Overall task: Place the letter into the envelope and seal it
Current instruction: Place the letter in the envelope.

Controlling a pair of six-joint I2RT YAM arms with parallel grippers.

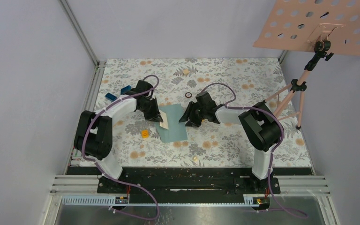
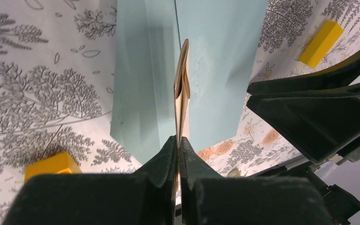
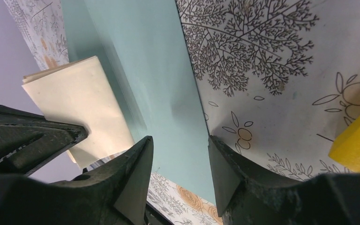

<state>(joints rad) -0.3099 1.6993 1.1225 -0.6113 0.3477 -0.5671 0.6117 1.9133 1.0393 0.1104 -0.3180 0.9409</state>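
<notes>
Well to the left of the envelope and farther back on the flowered cloth lie two blue blocks. Closer in, still on its left, the left gripper reaches in from that side with its jaws pinched tight on the letter. A small yellow block sits just off the envelope's left edge, toward the arm bases. The letter is held up on its edge over the left part of the envelope. From the left wrist I see only its thin folded rim, layers slightly parted, pointing straight away from the claw. Its long side runs much the same way as the envelope's. I cannot tell whether its lower edge touches the teal paper. The envelope itself lies flat near the middle of the table. Its long axis runs from the arm bases toward the far wall, leaning a little. A crease runs lengthwise down its left portion. At its right edge the right gripper hangs low, fingers parted about halfway with nothing clamped between them, and the envelope's right border shows in the gap. A small dark ring lies just beyond the envelope's far end. Far to the right, a pink perforated board stands on a tripod.
</notes>
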